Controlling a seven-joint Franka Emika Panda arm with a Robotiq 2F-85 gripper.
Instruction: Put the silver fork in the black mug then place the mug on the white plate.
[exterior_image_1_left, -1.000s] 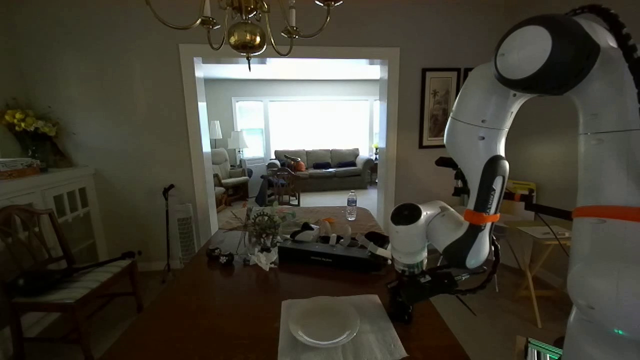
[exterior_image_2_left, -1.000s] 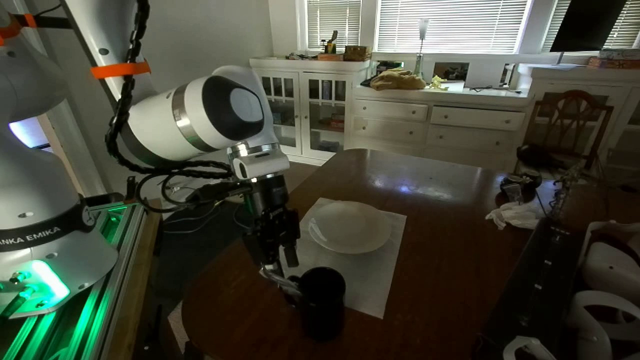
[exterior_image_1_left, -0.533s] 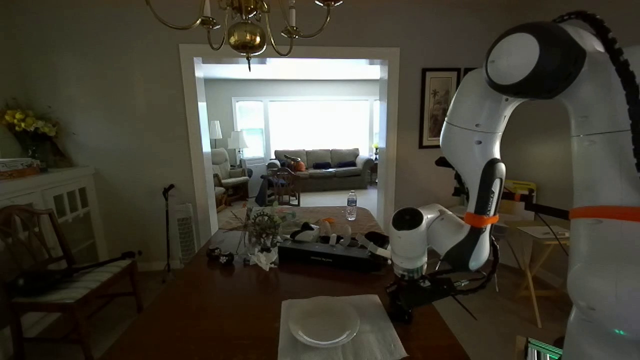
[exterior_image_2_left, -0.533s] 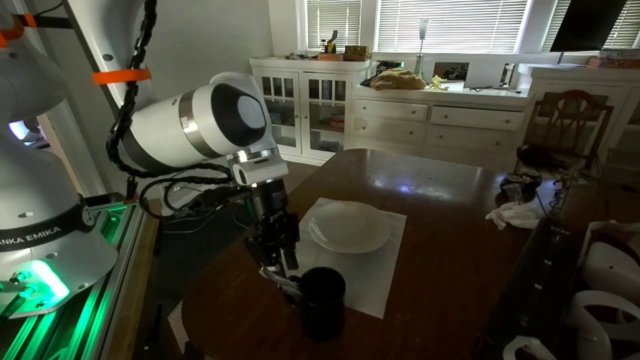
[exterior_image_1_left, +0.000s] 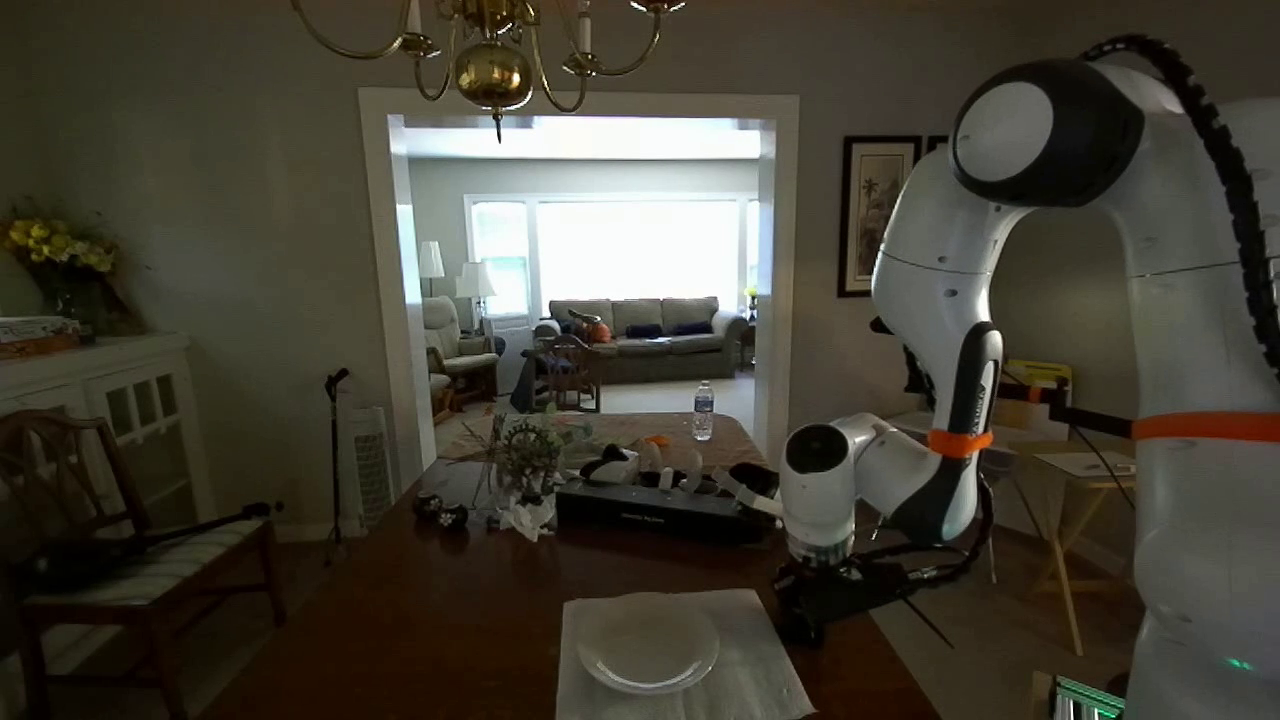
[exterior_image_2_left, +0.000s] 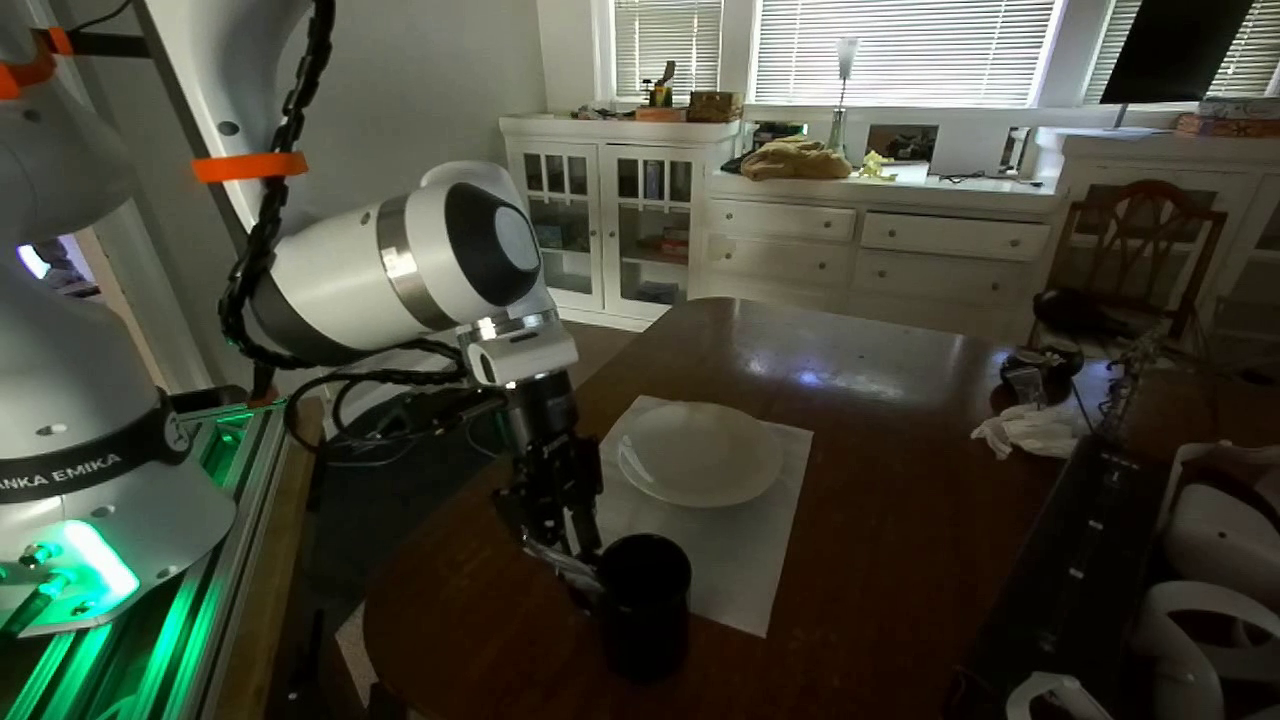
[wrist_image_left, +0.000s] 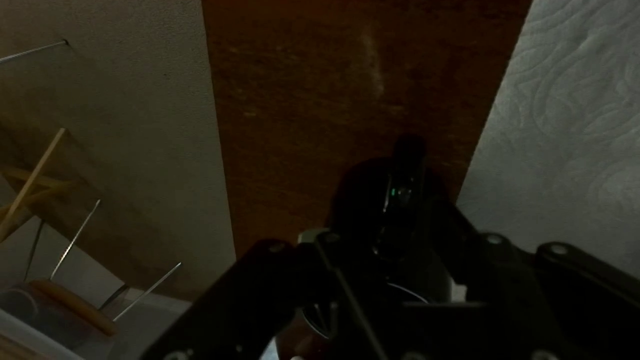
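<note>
In an exterior view, the wood table (exterior_image_2_left: 865, 380) looks glossy at two o'clock from the smooth plate (exterior_image_2_left: 700, 455); at eight o'clock, the metal fork (exterior_image_2_left: 566, 566) shines.

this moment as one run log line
gripper: open, by black mug; silver fork: slanting at mug rim, far end unclear; mug: upright on table, not yet on white plate

This looks like a home's dining room: a brass chandelier (exterior_image_1_left: 494, 76), a wooden table (exterior_image_2_left: 880, 540) with a chair (exterior_image_1_left: 165, 570) nearby, a wide doorway (exterior_image_1_left: 580, 104) onto a sofa (exterior_image_1_left: 640, 355), armchair (exterior_image_1_left: 458, 350) and lamps (exterior_image_1_left: 476, 280), and glass-doored white cabinets (exterior_image_2_left: 598, 220) near window blinds (exterior_image_2_left: 905, 50)
</note>
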